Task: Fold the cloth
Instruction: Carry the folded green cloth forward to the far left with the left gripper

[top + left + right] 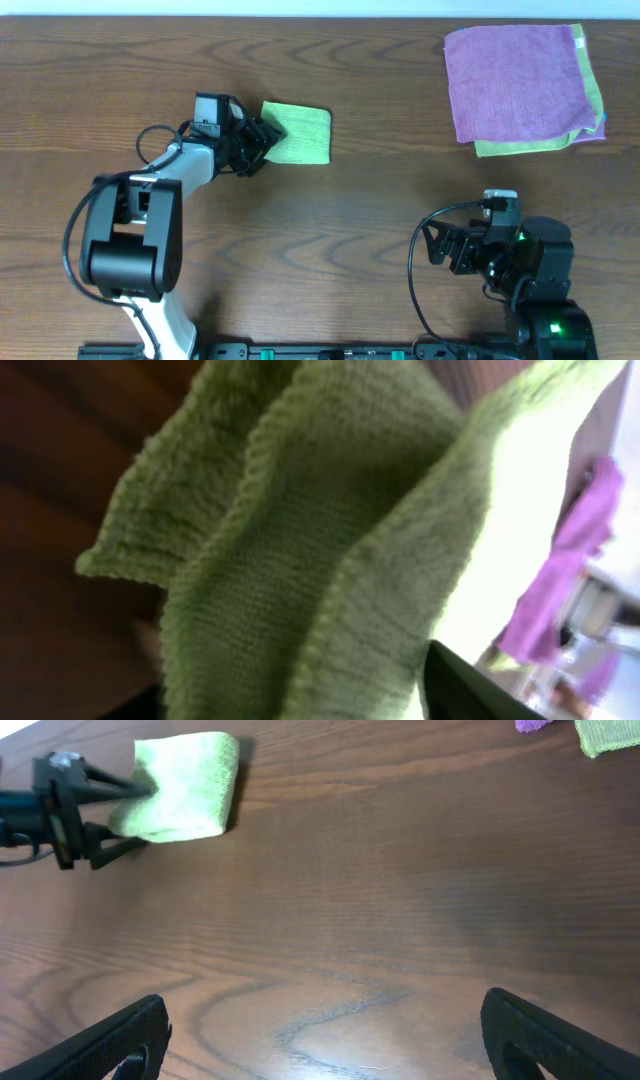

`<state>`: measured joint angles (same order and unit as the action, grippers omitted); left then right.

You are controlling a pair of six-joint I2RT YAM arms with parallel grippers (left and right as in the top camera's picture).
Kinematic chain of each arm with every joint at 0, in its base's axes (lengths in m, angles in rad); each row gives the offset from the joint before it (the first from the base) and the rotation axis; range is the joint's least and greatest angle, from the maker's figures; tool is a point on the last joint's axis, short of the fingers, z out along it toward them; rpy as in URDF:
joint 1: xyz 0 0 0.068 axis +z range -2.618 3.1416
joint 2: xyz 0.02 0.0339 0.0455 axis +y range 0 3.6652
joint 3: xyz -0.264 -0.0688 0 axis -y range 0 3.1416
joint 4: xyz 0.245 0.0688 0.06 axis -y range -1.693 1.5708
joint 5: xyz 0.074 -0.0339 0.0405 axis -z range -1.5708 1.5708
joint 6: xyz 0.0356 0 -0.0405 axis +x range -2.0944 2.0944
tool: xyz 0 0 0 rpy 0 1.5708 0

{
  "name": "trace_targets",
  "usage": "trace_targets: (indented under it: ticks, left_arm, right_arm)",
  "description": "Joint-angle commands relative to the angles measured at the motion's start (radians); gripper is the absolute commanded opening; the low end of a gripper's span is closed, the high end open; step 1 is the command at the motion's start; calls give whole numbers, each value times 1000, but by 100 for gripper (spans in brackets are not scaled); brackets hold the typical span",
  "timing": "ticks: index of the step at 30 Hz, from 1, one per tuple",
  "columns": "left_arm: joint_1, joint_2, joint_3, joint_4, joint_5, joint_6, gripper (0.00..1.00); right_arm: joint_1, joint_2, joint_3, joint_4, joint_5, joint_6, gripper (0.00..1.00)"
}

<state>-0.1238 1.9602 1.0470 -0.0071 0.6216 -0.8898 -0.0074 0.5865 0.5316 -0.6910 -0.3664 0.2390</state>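
Apparently the left gripper (262,135) is closing on the left edge of the green cloth (300,133), though its wrist view is too blurred to be sure. That cloth lies on the table (350,220). The right gripper (437,247) hangs wide open, holding nothing, well apart from it. A purple cloth (515,80) tops a stack at the far right.

The left arm (170,165) stretches forward from its base, and the left gripper (264,136) is closing on the left edge of the green cloth (300,135). The right arm (530,270) sits folded up well apart from the cloth. The right gripper (431,247) faces the cloth, jaws spread wide, holding nothing.
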Motion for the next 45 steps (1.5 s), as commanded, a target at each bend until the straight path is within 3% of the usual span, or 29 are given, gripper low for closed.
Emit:
trace_targets:
  ticks: [1, 3, 4, 7, 11, 22, 31, 39, 45]
  left_arm:
    - [-8, 51, -18, 25, -34, 24, 36]
    - [-8, 51, -17, 71, -12, 42, 9]
    - [-6, 51, -17, 93, 0, 42, 5]
    - [3, 50, -1, 162, 40, 42, 6]
    - [28, 34, 89, 145, 60, 56, 6]
    - [164, 31, 557, -209, -81, 192, 5]
    - [236, 106, 650, -132, -127, 195, 6]
    - [243, 286, 822, -138, -25, 190, 6]
    - [258, 332, 838, -190, -21, 231, 6]
  right_arm:
    - [-12, -4, -5, -1, -4, 18, 99]
    - [-12, -4, -5, -1, -4, 18, 99]
    - [-12, -4, -5, -1, -4, 18, 99]
    - [-12, -4, -5, -1, -4, 18, 99]
    - [-12, -4, -5, -1, -4, 18, 99]
    - [-12, -4, -5, -1, -4, 18, 99]
    - [-12, -4, -5, -1, -4, 18, 99]
    - [-12, -4, -5, -1, -4, 18, 99]
    - [-12, -4, -5, -1, -4, 18, 99]
